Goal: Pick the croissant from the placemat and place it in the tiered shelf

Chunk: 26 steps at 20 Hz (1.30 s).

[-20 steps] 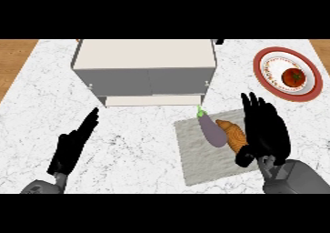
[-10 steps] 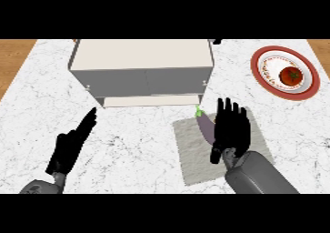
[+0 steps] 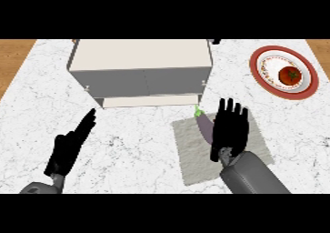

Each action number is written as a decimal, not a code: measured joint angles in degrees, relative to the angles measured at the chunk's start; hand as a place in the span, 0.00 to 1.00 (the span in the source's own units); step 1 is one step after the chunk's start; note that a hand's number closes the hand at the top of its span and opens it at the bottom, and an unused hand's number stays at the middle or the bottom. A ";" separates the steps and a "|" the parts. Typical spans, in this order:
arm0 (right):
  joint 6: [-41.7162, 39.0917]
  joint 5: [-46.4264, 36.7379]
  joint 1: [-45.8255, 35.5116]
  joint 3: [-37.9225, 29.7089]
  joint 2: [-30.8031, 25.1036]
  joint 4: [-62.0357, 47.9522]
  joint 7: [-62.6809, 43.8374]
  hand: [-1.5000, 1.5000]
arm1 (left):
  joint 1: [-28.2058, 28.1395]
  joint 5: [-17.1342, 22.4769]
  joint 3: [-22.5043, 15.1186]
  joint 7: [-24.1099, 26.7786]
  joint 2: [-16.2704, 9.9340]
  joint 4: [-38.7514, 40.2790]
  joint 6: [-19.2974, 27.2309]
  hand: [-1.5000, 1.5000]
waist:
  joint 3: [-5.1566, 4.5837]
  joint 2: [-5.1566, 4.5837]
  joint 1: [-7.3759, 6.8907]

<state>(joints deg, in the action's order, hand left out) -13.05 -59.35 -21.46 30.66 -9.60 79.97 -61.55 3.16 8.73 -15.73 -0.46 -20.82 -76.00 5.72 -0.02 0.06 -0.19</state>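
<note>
White marbled surface [image 3: 147, 150] fills my view, with the tiered shelf [image 3: 142, 68] at upper centre and a red-rimmed plate [image 3: 264, 73] carrying a tomato [image 3: 290, 74] at upper right. On the grey placemat [image 3: 194, 154], right of centre, my right hand [image 3: 229, 129] lies flat with straight fingers, grasping nothing. It covers the croissant, which I cannot see. An eggplant [image 3: 205, 124] pokes out along its left edge. My left hand [image 3: 70, 148] rests open at lower left.
</note>
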 measured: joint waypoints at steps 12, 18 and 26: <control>-3.29 -5.84 1.57 -4.96 2.14 -2.59 2.99 0.00 | -1.86 -2.29 2.26 -1.45 1.69 -2.74 -1.12 0.50 | 0.02 -0.02 0.04; -2.52 -9.53 2.63 -7.18 3.43 -6.94 4.85 0.00 | -2.99 -4.07 3.42 -1.63 2.69 -3.23 -2.54 0.50 | 0.02 -0.05 0.02; 0.03 -11.98 1.79 -11.64 5.30 -12.33 8.26 1.00 | -2.56 -7.05 5.55 -0.79 5.64 -1.75 -4.08 0.50 | -0.18 0.31 -0.05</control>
<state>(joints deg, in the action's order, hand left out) -13.02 -71.32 -19.67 19.02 -4.30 67.65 -53.30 0.60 1.68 -10.18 -1.25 -15.17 -77.75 1.64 -0.21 0.37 -0.25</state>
